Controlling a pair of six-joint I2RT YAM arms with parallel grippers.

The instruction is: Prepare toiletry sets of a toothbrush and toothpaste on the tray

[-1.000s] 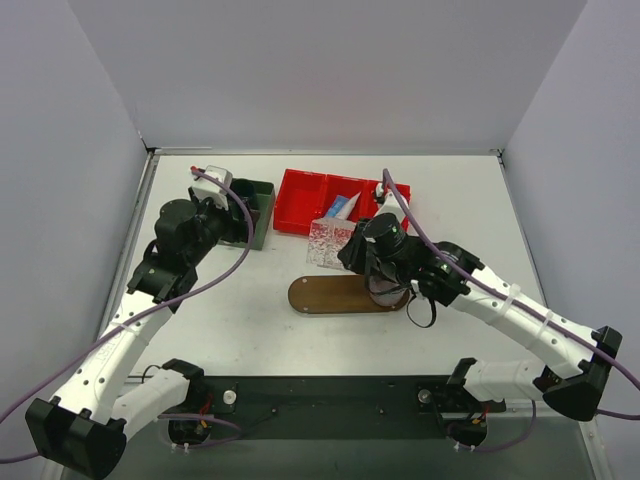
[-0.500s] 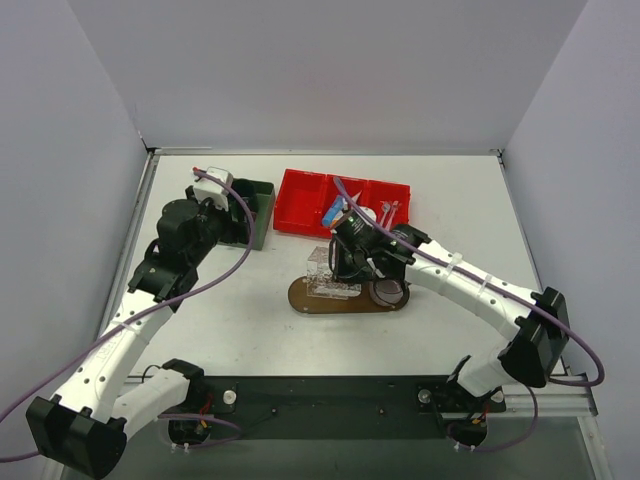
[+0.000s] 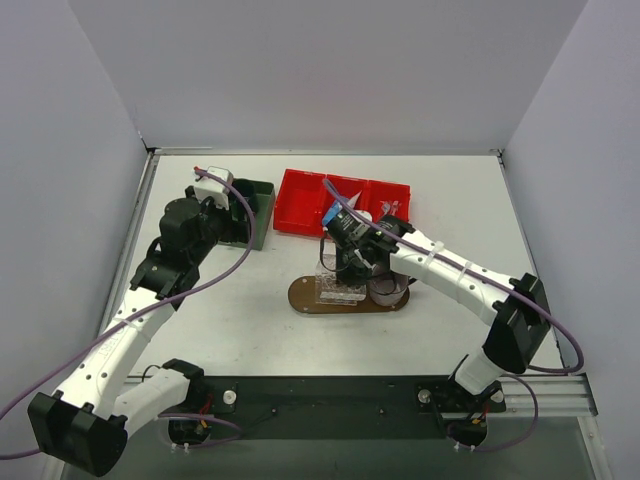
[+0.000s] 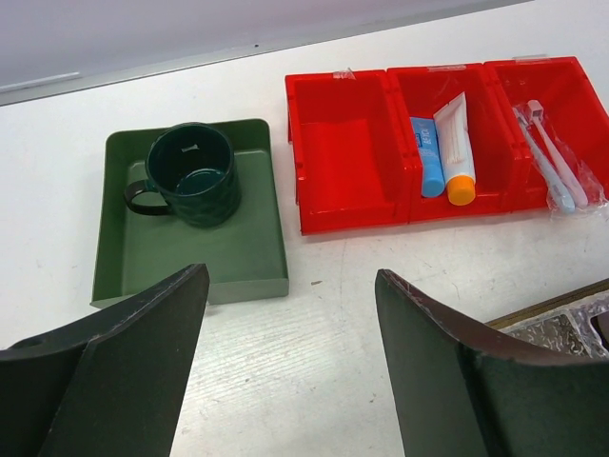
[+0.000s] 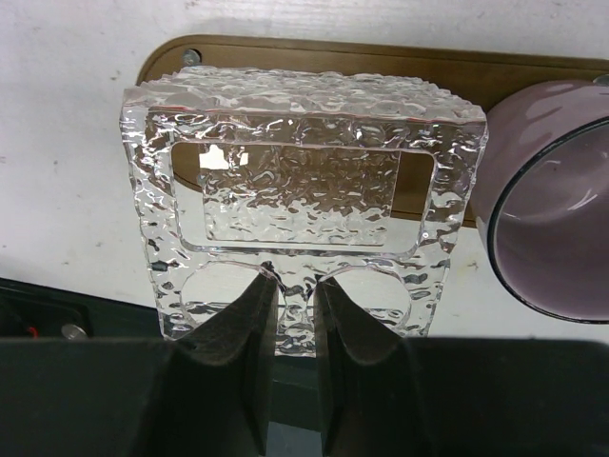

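My right gripper (image 5: 295, 286) is shut on the middle bar of a clear textured plastic holder (image 5: 304, 181), held over the left part of the oval brown tray (image 5: 514, 76). A translucent pink mug (image 5: 552, 190) stands on the tray's right end. From above, the holder (image 3: 338, 288) and the right gripper (image 3: 345, 262) sit over the tray (image 3: 305, 297). My left gripper (image 4: 290, 381) is open above bare table with nothing in it. Ahead of it, two toothpaste tubes (image 4: 427, 157) and pale toothbrushes (image 4: 552, 157) lie in the red bin, and a dark green mug (image 4: 190, 174) stands in the green box.
The red three-compartment bin (image 4: 343, 205) stands at the back centre, its left compartment bare. The green square box (image 4: 190, 249) is to its left, just beyond my left gripper (image 3: 235, 215). White walls close in the table on three sides.
My right arm has lowered the clear holder over the tray's left part. The left jaws have spread slightly wider.
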